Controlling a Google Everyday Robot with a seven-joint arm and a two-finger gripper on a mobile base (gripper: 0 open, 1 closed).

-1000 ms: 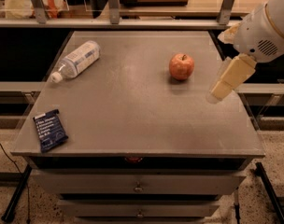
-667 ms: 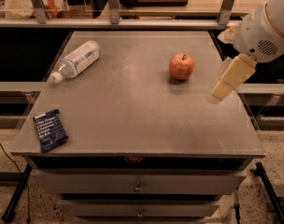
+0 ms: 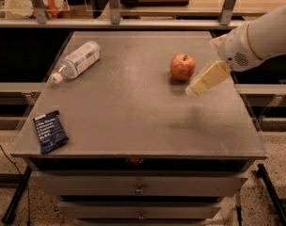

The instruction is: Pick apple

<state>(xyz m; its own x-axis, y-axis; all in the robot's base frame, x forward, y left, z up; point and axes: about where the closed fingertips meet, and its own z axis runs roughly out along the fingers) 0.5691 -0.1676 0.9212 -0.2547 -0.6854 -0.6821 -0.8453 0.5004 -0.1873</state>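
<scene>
The apple [image 3: 183, 67] is small, round and red-orange with a short stem. It sits upright on the grey table top [image 3: 133, 107], right of centre towards the back. My gripper [image 3: 194, 88], cream-coloured on a white arm, reaches in from the right edge and points down and to the left. Its tip hangs well above the table, close to the apple's right front side and not touching it.
A clear plastic water bottle [image 3: 77, 60] lies on its side at the back left. A dark blue snack packet [image 3: 50, 131] lies near the front left corner. Drawers sit below the table's front edge. A railing and shelves run behind the table.
My gripper has moved left, from near the table's right edge to just beside the apple. The apple, bottle and packet have not moved.
</scene>
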